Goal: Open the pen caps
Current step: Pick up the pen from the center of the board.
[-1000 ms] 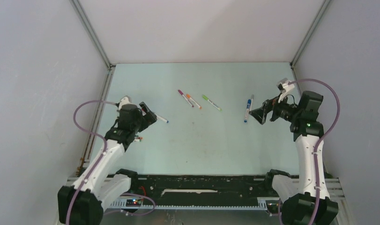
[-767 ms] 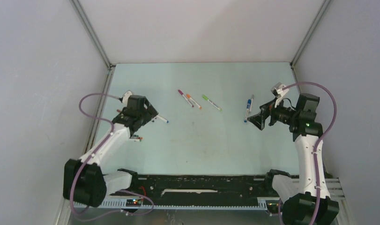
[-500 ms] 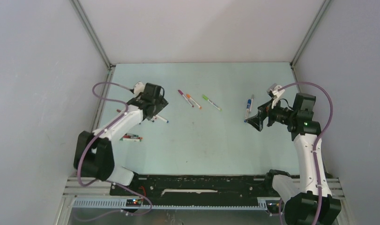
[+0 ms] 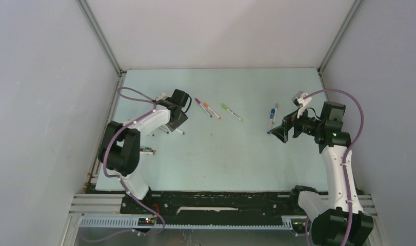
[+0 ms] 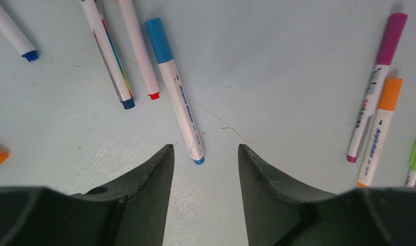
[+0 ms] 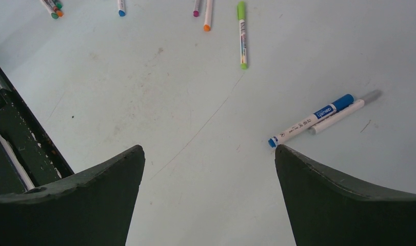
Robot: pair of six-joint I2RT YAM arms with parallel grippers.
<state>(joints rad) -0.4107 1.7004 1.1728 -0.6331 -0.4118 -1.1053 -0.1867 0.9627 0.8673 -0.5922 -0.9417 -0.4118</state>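
Table point(image 4: 216, 169), back centre: paired pens point(image 4: 199, 105) lying side by side, a lone pen point(image 4: 231, 112) just to their right. Right: two touching pens point(image 4: 271, 120), just beyond the right gripper point(image 4: 278, 132). Left: clustered pens point(image 4: 179, 131) beneath the left gripper point(image 4: 178, 124); nearer, at least three pens point(image 4: 146, 150) together.

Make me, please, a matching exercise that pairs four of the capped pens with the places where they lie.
Pens:
1. light-blue-capped pen
2. magenta-capped pen
3. green-capped pen
4. dark-blue-capped pen

Places:
A. beside the grey-capped pen
B. lying by itself
C. just ahead of the left gripper
D. beside the orange-capped pen

Pairs: 1-C, 2-D, 3-B, 4-A.
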